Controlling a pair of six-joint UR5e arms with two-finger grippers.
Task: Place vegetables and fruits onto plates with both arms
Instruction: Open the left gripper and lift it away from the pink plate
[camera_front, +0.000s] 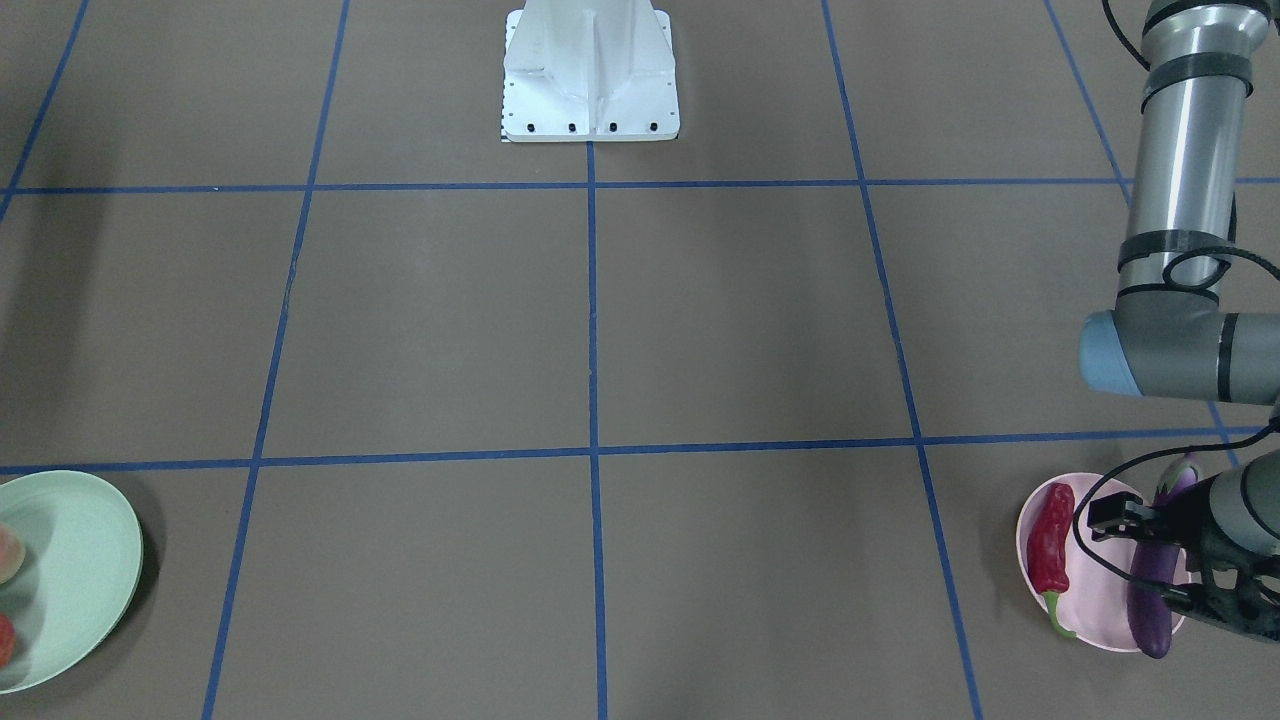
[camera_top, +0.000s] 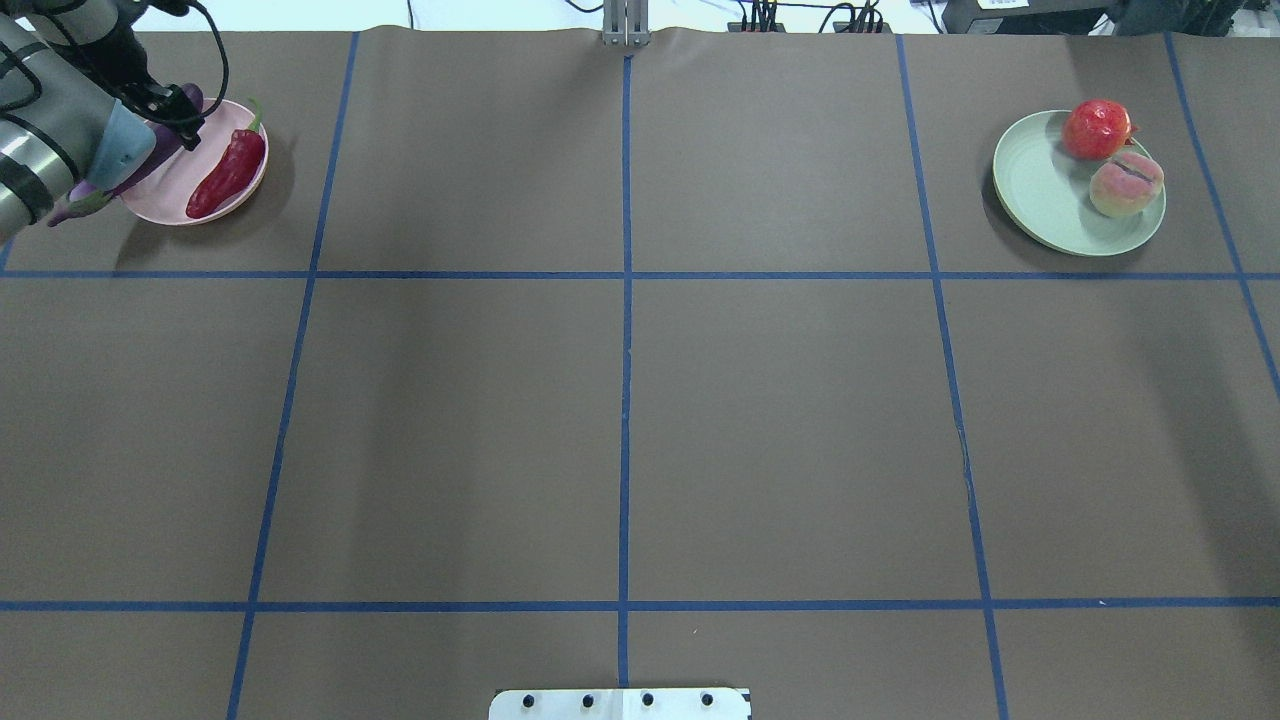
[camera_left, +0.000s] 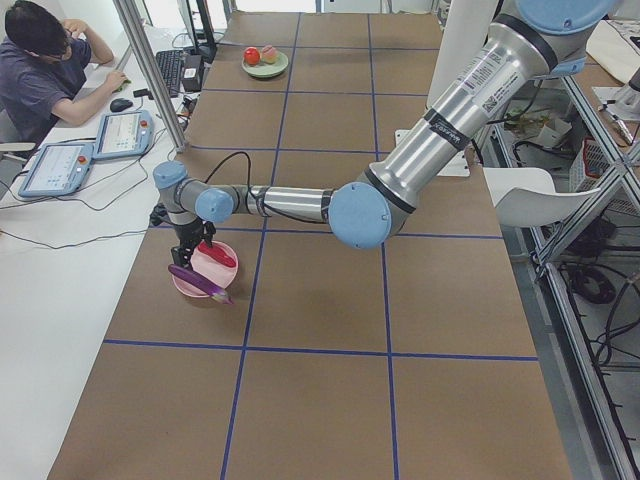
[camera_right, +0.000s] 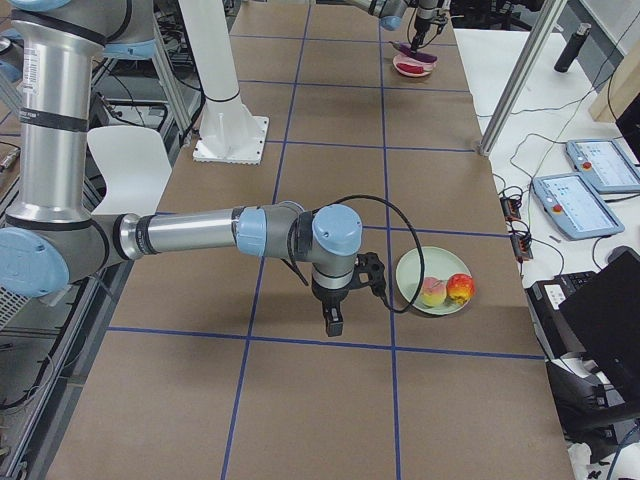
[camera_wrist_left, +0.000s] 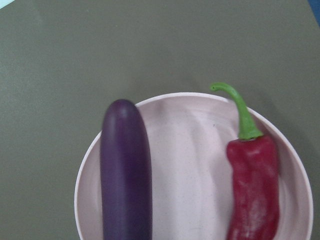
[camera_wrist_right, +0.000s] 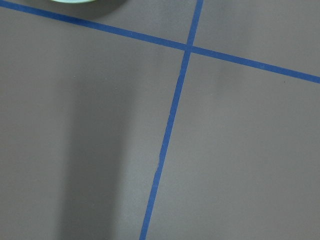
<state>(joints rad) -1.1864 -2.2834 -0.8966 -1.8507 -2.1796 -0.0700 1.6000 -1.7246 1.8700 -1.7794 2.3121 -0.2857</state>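
I am watching the brown table (camera_top: 780, 420) w/ blue tape lines filling the overhead view. The L arm (camera_left: 440, 130) is reaching to the upper left corner of that view. The R arm (camera_right: 190, 232) is stretching low across the middle of the right side view.

The pink plate (camera_wrist_left: 190, 165) is sitting in the upper left of the overhead view and the green plate (camera_top: 1050, 190) in the upper right, well apart.

The eggplant (camera_wrist_left: 126, 170) is lying on the pink plate, on the left in the L wrist cam, its tip reaching the rim. The chili (camera_wrist_left: 252, 185) is lying beside it on the right, not touching it, stem pointing up in the frame.

The peach (camera_top: 1126, 184) and the red fruit (camera_top: 1096, 129) are resting on the green plate at its right edge, just beside each other.

The L gripper (camera_left: 189, 258) is hanging over the eggplant. Whether it is gripping or loose, I cannot tell. The R gripper (camera_right: 333, 322) is pointing down at bare table near the green plate. It is empty but showing only in the side view, so I cannot tell whether it is open or closed.
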